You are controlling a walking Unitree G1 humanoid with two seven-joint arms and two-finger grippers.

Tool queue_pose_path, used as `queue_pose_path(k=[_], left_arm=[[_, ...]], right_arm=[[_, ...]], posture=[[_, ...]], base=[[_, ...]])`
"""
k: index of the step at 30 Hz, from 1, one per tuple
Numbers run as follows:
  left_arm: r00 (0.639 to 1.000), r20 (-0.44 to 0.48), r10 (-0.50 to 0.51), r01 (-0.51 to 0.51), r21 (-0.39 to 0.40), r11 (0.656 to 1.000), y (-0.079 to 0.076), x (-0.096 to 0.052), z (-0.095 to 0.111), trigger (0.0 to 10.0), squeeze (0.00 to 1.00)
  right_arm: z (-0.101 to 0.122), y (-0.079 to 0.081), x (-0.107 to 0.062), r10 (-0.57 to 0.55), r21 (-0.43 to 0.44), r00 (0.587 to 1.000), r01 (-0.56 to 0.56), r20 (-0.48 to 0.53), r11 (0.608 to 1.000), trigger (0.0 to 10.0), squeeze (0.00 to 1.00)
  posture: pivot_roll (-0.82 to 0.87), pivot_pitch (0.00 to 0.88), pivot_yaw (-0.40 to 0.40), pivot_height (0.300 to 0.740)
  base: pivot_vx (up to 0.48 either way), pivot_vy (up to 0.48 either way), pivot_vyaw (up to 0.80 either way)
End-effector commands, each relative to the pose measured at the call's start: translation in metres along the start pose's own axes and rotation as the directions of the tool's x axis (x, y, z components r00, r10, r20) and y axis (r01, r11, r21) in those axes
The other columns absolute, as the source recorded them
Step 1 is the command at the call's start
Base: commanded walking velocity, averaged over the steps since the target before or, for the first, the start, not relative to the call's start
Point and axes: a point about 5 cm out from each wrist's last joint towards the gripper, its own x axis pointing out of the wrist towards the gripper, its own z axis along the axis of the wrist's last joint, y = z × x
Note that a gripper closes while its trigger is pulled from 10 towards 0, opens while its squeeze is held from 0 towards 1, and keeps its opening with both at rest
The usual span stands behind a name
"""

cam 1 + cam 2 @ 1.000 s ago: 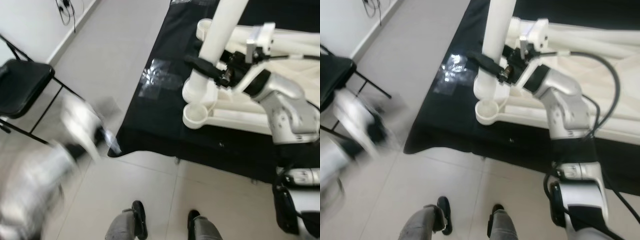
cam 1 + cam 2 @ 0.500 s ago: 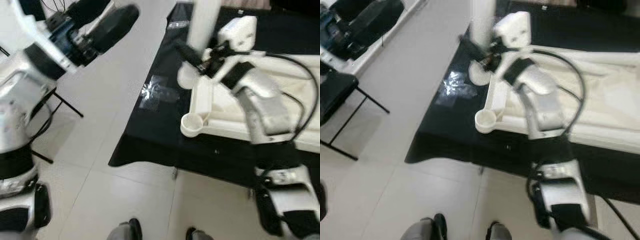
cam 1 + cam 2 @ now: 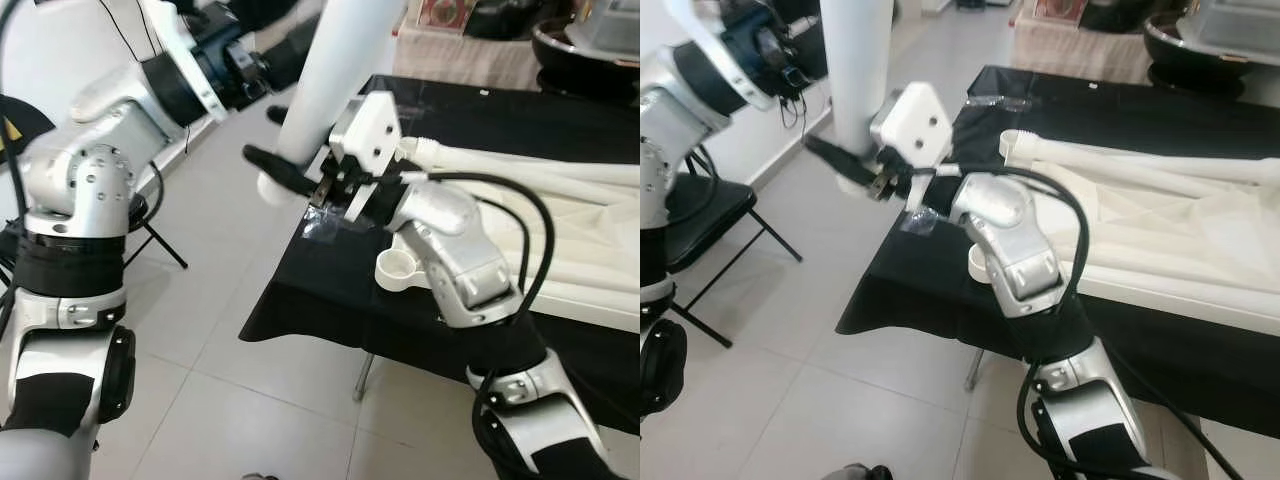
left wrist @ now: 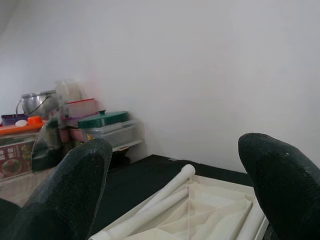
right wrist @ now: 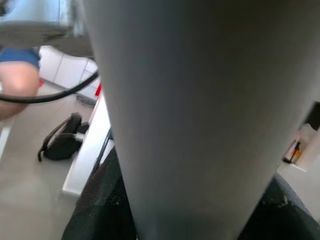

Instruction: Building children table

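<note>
My right gripper (image 3: 300,178) is shut on a thick white table leg (image 3: 335,75), holding it tilted in the air beside the black table's left edge. Its black fingers (image 5: 100,200) press on both sides of the leg (image 5: 190,115) in the right wrist view. The upturned white table top (image 3: 560,250) lies on the black table (image 3: 330,290), with a round corner socket (image 3: 398,268) at its near corner. My left gripper (image 3: 295,40) is raised high, close to the leg's upper part. Its fingers (image 4: 70,185) stand wide apart, with nothing between them.
A black folding chair (image 3: 700,205) stands on the tiled floor at the left. Clear tape is stuck to the table by the socket. More white legs (image 3: 1120,160) lie on the table top. Boxes and a dark bowl (image 3: 585,55) sit behind the table.
The right gripper lifted the leg away from the table top's corner and carried it left past the table edge. The left arm swung up from low at the left. The camera tilted upward.
</note>
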Motion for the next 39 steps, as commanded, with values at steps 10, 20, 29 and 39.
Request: queue_pose_path(k=[10, 20, 29, 39], left_arm=[[0.999, 0.039, 0.018, -0.021, 0.064, 0.998, 0.003, 0.000, 0.004, 10.0, 0.00], [0.908, 0.157, 0.388, -0.406, 0.106, 0.908, 0.014, -0.052, 0.018, 10.0, 0.00], [0.867, -0.076, 0.493, -0.496, -0.022, 0.868, -0.041, -0.076, -0.071, 10.0, 0.00], [0.842, -0.190, 0.504, -0.529, -0.116, 0.840, -0.073, -0.070, -0.107, 10.0, 0.00]], right_arm=[[-0.034, -0.031, -0.017, -0.337, 0.003, 0.926, 0.342, -0.171, 0.940, 10.0, 0.00], [-0.059, -0.058, -0.079, -0.657, 0.109, 0.679, 0.718, -0.327, 0.687, 10.0, 0.00], [-0.075, -0.031, -0.097, -0.652, 0.113, 0.622, 0.755, -0.434, 0.646, 10.0, 0.00], [-0.074, -0.020, -0.096, -0.623, 0.123, 0.633, 0.740, -0.458, 0.662, 10.0, 0.00]], posture=[[0.00, 0.034, 0.027, 0.740], [0.00, 0.045, 0.005, 0.740], [-0.01, 0.039, -0.015, 0.740], [-0.03, 0.028, -0.026, 0.740]], base=[[0.000, 0.000, 0.00], [0.000, 0.000, -0.16], [0.000, 0.000, -0.80], [0.000, 0.000, -0.80]])
